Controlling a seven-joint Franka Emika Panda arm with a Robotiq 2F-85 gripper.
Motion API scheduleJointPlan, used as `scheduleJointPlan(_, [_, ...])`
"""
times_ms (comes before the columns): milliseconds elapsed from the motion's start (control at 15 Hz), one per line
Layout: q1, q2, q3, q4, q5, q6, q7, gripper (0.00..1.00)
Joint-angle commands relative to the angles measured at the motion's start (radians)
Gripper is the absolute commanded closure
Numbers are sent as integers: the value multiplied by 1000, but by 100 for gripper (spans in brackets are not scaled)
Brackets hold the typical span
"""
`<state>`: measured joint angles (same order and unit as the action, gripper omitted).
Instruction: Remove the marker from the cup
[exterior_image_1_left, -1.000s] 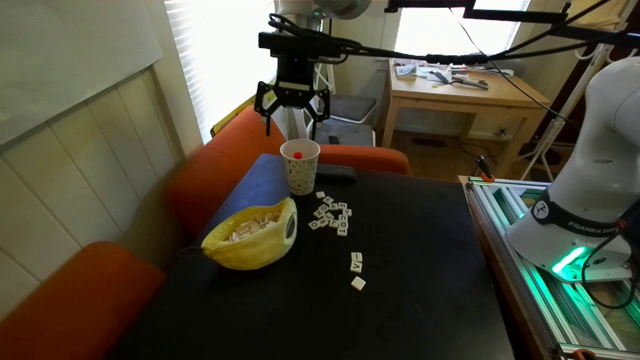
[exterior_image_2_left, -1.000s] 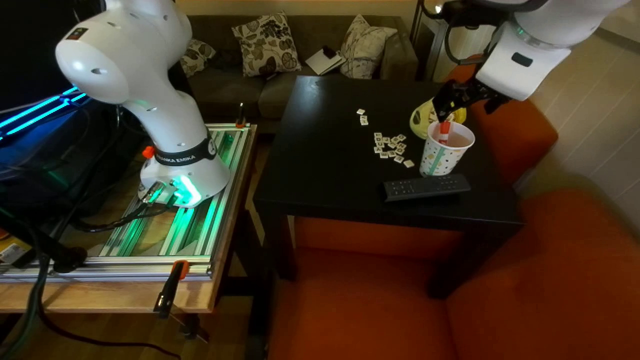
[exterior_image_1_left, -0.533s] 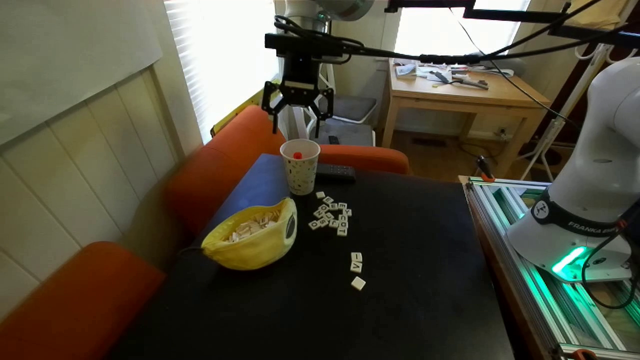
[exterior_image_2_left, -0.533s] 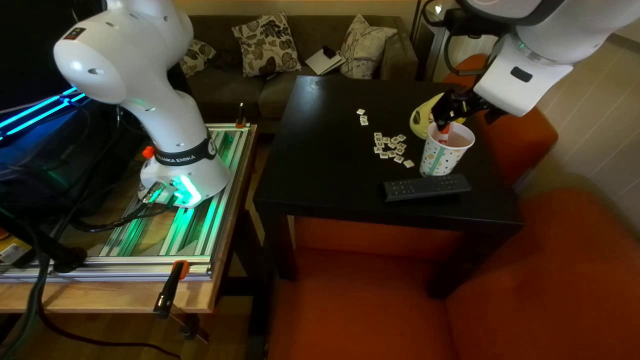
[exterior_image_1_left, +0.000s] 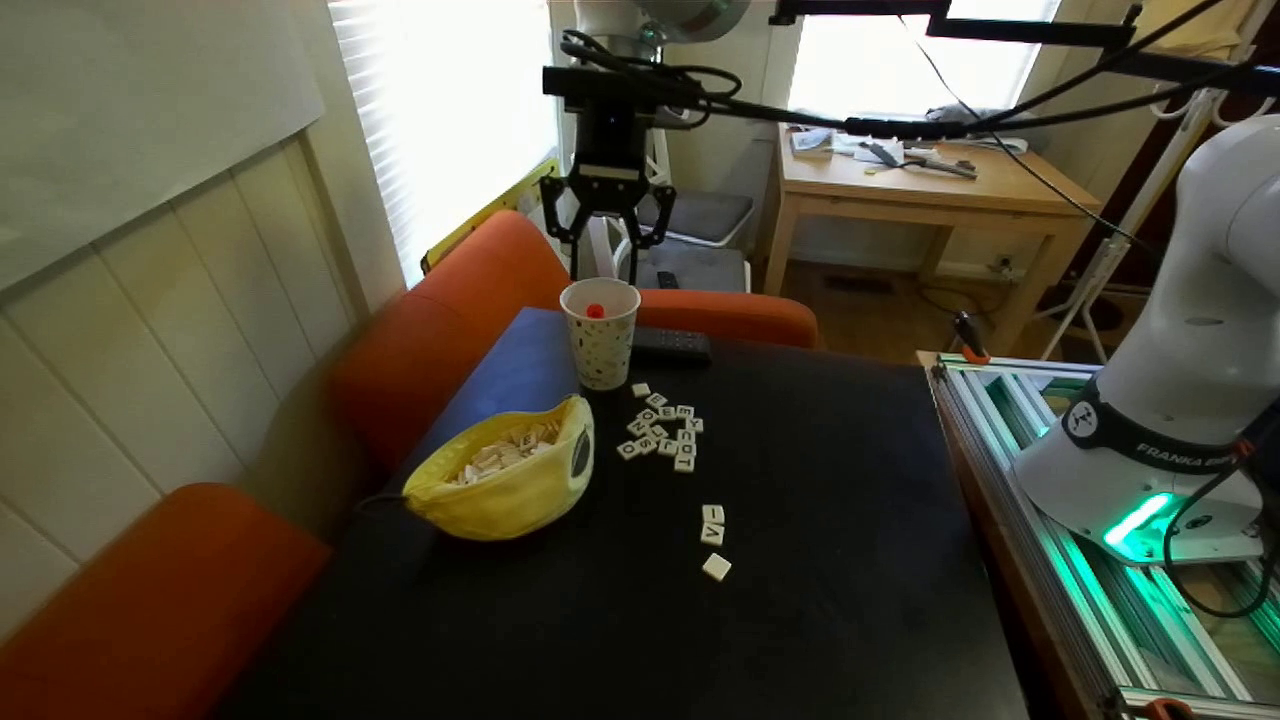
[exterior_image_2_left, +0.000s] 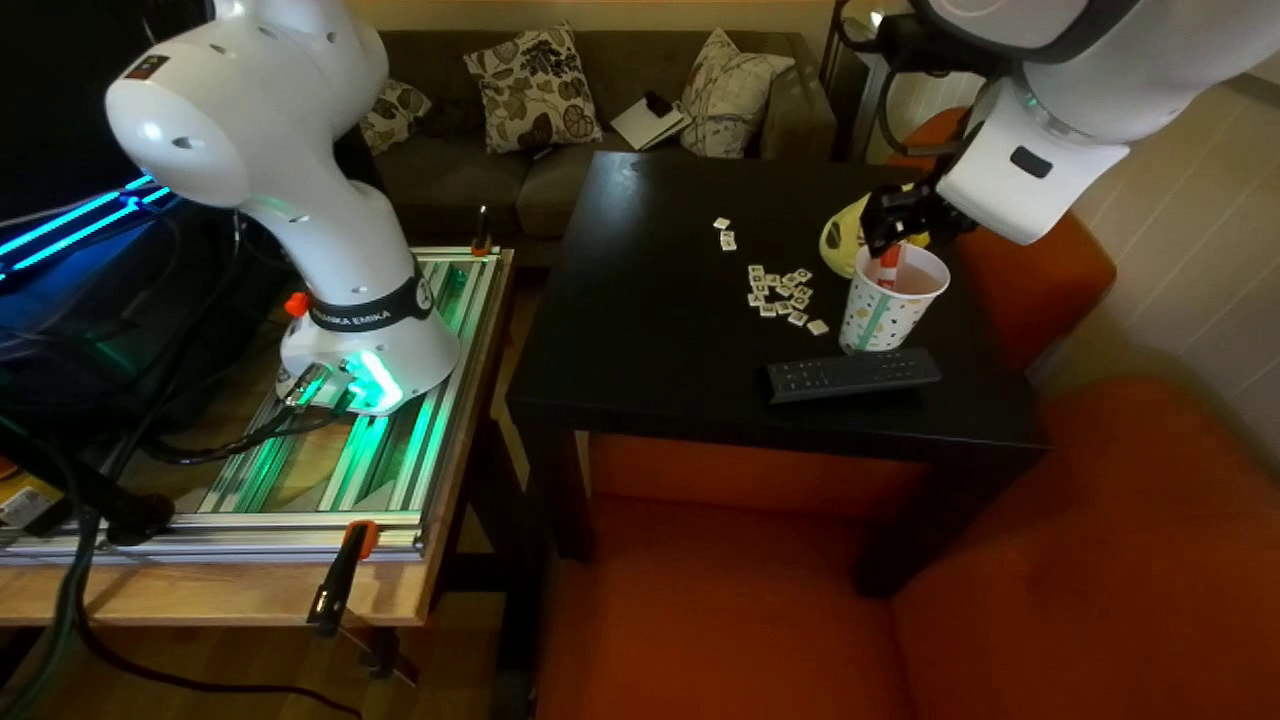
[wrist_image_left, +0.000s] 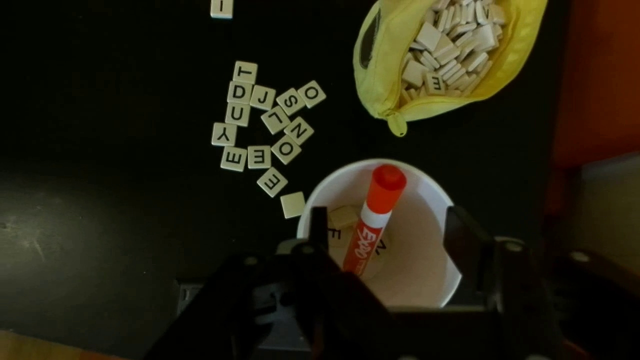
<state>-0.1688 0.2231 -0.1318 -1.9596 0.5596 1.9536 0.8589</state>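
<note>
Claw spread just abv patterned paper cup, red Expo marker tilted inside cup w/ ltr tiles.

Cup: paper by its look, smooth, printed outside, plain inside.
Marker: smooth plastic.
Gripper: matt finish.
Bag, 1 o'clock from cup in wrist view: soft cloth.
Letter tiles, 10 to 11 o'clock there: smooth, plastic-looking.
Remote, 7 o'clock from cup in an exterior view: matt plastic.
Table: smooth, faint sheen.
Seat: matt cloth.
Frame: metal.
Bench: wood.
</note>
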Motion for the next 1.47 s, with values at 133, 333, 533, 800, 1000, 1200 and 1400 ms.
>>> scheduleJointPlan(133, [-7,29,-4,11,58,-5,-49,40])
scheduleJointPlan(333, [0,42,-2,12,71,2,-53,47])
scheduleJointPlan(533, [5,54,-3,15,54,-3,-56,51])
scheduleJointPlan(800, [6,65,-2,15,62,13,-67,61])
scheduleJointPlan(1000, [8,72,1,13,72,41,-77,60])
scheduleJointPlan(1200, [9,79,5,15,78,63,-85,59])
scheduleJointPlan(1400, [14,88,8,16,80,68,-91,59])
